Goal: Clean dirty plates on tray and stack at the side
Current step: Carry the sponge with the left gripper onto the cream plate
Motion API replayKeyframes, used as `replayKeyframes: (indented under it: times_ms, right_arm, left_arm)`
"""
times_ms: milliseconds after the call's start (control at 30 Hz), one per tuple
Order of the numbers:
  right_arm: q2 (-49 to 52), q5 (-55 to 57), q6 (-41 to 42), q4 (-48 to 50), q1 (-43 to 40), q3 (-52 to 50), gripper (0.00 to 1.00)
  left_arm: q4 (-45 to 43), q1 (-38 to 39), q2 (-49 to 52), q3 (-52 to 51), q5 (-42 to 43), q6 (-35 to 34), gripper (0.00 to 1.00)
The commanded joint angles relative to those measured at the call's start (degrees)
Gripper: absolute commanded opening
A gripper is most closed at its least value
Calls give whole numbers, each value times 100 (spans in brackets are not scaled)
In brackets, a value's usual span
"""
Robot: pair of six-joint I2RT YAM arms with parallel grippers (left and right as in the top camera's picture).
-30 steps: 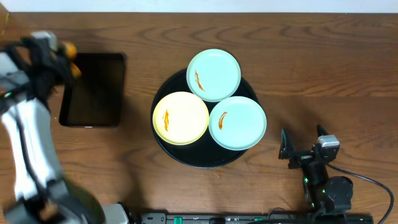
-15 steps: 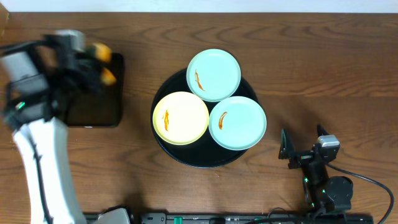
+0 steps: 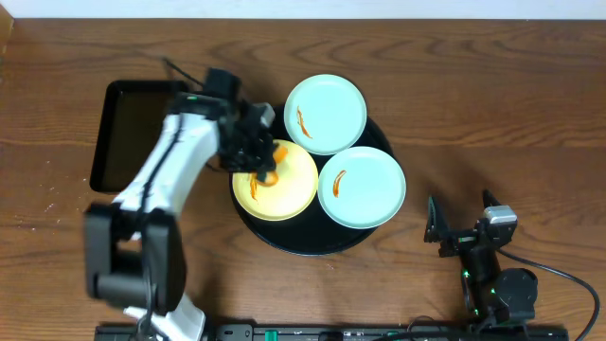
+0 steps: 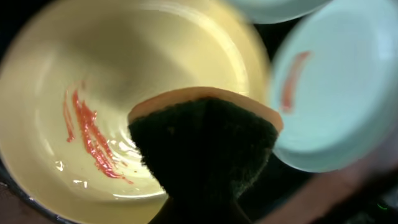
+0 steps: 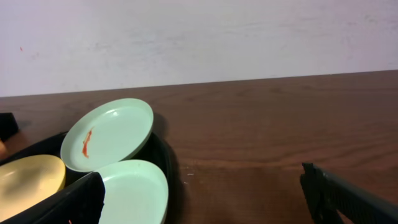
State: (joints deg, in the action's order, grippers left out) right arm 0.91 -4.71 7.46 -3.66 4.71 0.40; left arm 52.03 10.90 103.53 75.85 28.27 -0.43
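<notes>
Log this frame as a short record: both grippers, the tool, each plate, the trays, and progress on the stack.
left gripper: shut on sponge, over the yellow plate; contact cannot be told
right gripper: open, right of the round black tray, apart from the plates
yellow plate: red-orange smear present
upper mint plate: smeared
lower mint plate: smeared
round black tray: holds all three plates
rectangular black tray: left of the round one
stack at side: not started
</notes>
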Motion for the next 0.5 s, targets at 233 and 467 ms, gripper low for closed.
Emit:
replayKeyframes:
  times_ms: [233,467]
  right_arm:
    - [-9,-24,83,-22,-35,-9,99]
    - [-9,-24,83,-22,-33,-9,99]
  left_arm:
    - [-33,533,697,17,-1613,-1515,15]
    - [-63,525,619,94,-1585,-1508,77]
